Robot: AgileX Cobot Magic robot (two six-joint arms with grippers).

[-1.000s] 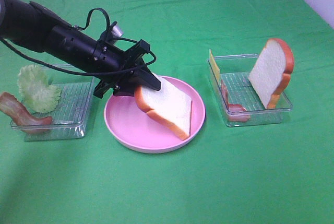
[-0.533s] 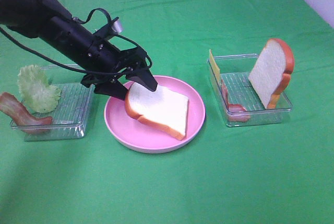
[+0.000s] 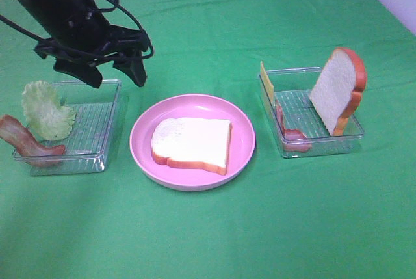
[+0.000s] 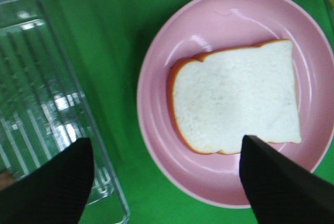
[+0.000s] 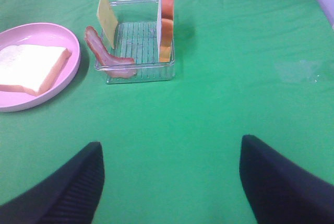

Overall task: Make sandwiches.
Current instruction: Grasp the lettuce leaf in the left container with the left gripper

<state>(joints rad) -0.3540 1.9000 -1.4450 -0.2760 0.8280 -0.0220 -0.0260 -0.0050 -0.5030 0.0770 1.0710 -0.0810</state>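
Green cloth [image 3: 292, 214] covers the whole table. At its middle sits a round pink plate [image 3: 242, 129], and a white bread slice [image 3: 192, 142] with an orange-brown crust lies flat on it, plain white face up. The left gripper [image 3: 117, 80] hangs raised above the strip of cloth between the plate and the left tray [image 3: 107, 129]. Its jaws are spread wide and grasp nothing, well clear of the bread.

In that clear tray a ruffled lettuce leaf [image 3: 45, 111] leans at the left end, with a bacon strip [image 3: 23, 139] draped over the near left rim. The right tray [image 3: 318, 146] stands on the other side of the plate, apart from it. A yellow cheese slice [image 3: 266, 82] stands on edge against its left wall, a second bacon strip [image 3: 289, 132] lies curled along the same wall, and a second bread slice [image 3: 338, 90] leans upright at the right end.

The right gripper [image 5: 171, 141] shows only in its own wrist view, where its fingers stand far apart over bare cloth, released, holding nothing
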